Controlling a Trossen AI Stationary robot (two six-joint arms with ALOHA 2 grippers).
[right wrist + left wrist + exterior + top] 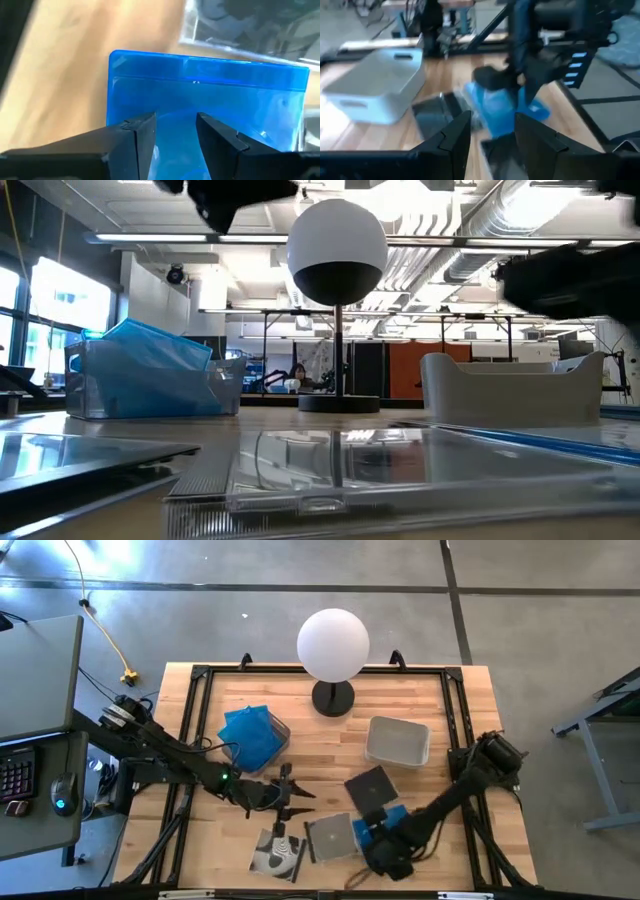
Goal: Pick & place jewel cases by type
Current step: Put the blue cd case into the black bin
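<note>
Right claw [175, 132] straddles the near edge of a blue jewel case [210, 95] on the desk [330, 740], fingers clamped either side

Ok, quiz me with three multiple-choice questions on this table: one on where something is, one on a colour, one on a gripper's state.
1. Where are the stacked blue cases? A: left tub. B: right tub. C: beside the lamp.
2. The case under the right gripper is: A: black. B: blue. C: swirled.
3. The left gripper is: A: open, empty. B: shut on a case. C: shut on the lamp.
Answers: 1 A, blue shows inside that tub; 2 B, blue fills the right wrist view; 3 A, a gap shows between its fingers.
</note>
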